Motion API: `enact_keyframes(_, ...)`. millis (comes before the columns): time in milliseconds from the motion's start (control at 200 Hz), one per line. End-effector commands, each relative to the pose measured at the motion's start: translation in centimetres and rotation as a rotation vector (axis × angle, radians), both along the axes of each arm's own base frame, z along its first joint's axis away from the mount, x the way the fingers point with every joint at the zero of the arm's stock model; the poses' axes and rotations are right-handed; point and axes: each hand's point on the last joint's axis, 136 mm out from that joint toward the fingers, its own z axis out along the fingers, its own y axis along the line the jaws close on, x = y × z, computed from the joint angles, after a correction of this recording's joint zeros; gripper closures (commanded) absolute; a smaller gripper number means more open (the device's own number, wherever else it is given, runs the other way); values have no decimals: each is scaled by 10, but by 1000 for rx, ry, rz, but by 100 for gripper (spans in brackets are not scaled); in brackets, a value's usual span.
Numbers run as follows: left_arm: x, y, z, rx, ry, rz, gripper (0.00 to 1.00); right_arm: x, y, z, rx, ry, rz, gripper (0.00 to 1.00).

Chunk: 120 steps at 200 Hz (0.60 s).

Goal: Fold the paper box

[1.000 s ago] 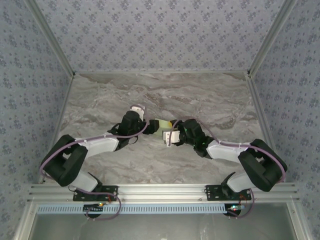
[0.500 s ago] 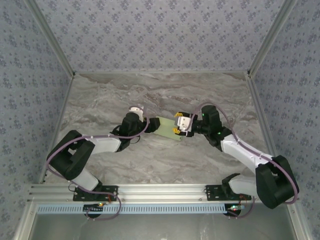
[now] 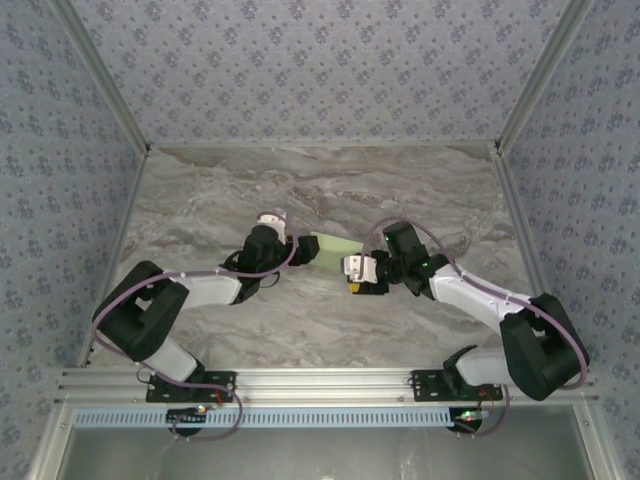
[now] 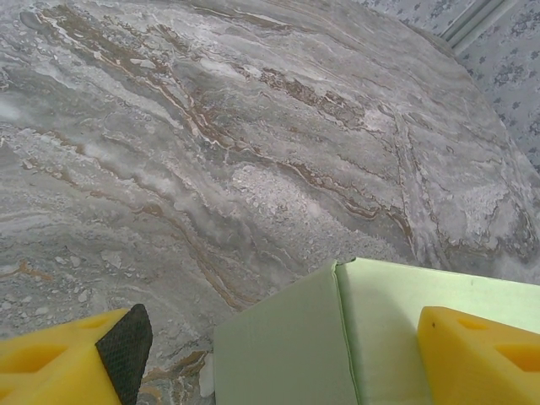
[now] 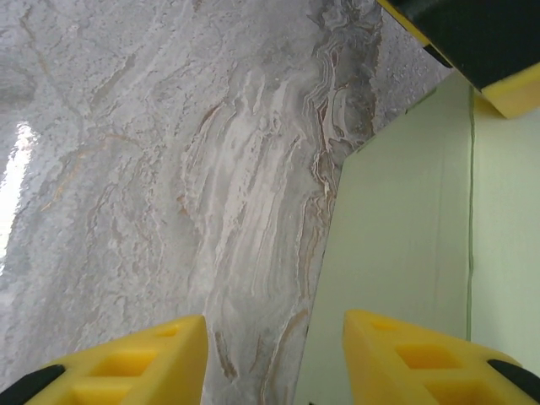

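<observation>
Peeked down from the top camera and found the paper box [image 3: 330, 246] lying flat on the marbled surface [image 3: 200, 190], sandwiched between the two hands. Had the left hand [image 3: 303, 250] at its left edge and the right hand [image 3: 354, 272] at its near right corner, both pointing in toward each other.

Over on the left wrist view: saw the left hand [image 4: 270, 371] spread wide, gripping nothing. Caught the paper box [image 4: 337, 337] reaching in between the fingers from the right, with a crease [image 4: 342, 329] running up it. Spotted the right-side finger [image 4: 477, 354] sitting over the sheet and the left-side finger [image 4: 63, 363] over bare marble, apart from the sheet's edge.

On the right wrist view: found the right hand [image 5: 274, 363] parted too, not clamped on anything. Had the paper box [image 5: 405, 236] ahead and to its right, one finger [image 5: 422, 359] over the sheet, the other [image 5: 126, 363] over bare surface. Also glimpsed a left-hand fingertip [image 5: 506, 97] at the far right corner.
</observation>
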Motion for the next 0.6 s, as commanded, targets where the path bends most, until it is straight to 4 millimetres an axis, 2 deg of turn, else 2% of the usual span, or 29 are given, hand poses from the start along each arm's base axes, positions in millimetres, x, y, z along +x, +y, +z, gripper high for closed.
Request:
enact_keyframes(0,-23,30,-50,175,133,21,17,-6,1,35,84,-43,16,48)
enact_keyframes(130,-26,39,-42,191,99,35,16,2,-2,75,204,-136,-10,38)
enact_keyframes(200,-30,41,-42,184,77,31,16,5,-4,88,229,-161,-29,33)
enact_keyframes(330,-44,44,-47,202,53,-4,16,9,-7,102,262,-205,-67,30)
enact_keyframes(550,-76,25,-47,257,18,-158,10,19,-21,128,342,-314,-199,28)
enact_keyframes(595,-79,27,-45,261,18,-154,9,21,-26,133,357,-323,-226,27)
